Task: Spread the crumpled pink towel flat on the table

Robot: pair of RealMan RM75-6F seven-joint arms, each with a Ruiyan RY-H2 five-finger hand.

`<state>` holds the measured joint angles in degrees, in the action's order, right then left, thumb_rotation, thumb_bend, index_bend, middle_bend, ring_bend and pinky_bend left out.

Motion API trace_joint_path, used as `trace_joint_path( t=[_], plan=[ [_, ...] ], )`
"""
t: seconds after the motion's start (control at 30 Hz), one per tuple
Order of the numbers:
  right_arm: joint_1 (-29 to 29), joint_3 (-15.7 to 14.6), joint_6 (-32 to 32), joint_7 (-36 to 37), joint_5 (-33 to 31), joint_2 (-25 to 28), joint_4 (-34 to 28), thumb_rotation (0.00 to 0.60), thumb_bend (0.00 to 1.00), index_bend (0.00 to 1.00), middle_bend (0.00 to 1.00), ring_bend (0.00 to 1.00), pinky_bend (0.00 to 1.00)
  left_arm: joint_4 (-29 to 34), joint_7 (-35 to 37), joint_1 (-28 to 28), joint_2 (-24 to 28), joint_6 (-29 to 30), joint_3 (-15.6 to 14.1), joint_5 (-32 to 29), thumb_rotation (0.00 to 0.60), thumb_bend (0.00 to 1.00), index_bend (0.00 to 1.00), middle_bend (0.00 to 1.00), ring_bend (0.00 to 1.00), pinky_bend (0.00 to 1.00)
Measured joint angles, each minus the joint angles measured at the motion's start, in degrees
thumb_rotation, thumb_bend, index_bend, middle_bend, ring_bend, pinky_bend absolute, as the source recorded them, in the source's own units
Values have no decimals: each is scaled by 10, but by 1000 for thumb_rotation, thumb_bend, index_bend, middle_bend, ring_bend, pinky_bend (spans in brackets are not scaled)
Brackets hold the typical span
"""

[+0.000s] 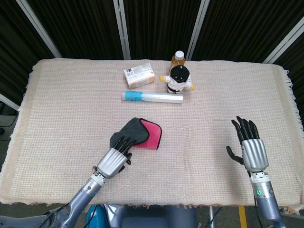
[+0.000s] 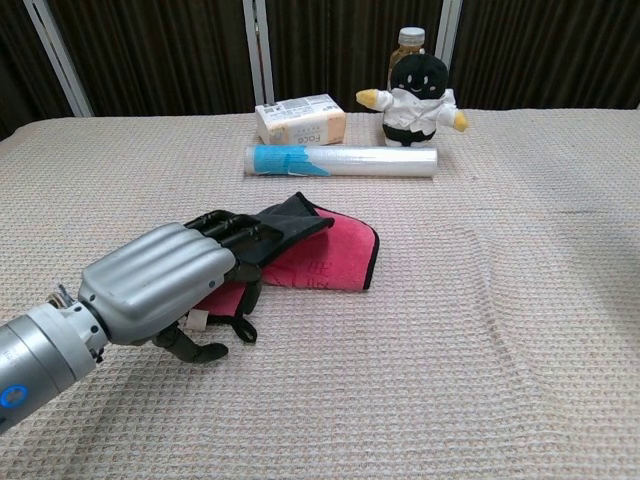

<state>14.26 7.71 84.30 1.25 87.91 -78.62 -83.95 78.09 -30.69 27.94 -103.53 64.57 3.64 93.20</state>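
From the head view we see the crumpled pink towel with its dark grey backing (image 1: 142,135) lying folded near the middle of the beige woven-cloth table (image 1: 61,104), with our left robot hand (image 1: 115,158) resting on its near-left edge, fingers extended over the grey fold, while our right robot hand (image 1: 251,148) hovers well apart to the right, fingers spread and holding nothing. From the chest view our left robot hand (image 2: 175,280) covers the towel's (image 2: 325,255) left part; whether its fingers grip the cloth we cannot tell.

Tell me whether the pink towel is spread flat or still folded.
Folded: the towel has its dark side doubled over the pink, with the left hand on it.
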Motion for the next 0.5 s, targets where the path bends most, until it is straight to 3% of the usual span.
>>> trace_joint_path(
  t=[0.5],
  plan=[
    [-1, -1, 0, 8, -2, 5, -6, 600, 329, 85, 13, 0, 11, -51, 8, 14, -49, 8, -10, 5, 600, 267, 507, 68, 0, 0]
  ],
)
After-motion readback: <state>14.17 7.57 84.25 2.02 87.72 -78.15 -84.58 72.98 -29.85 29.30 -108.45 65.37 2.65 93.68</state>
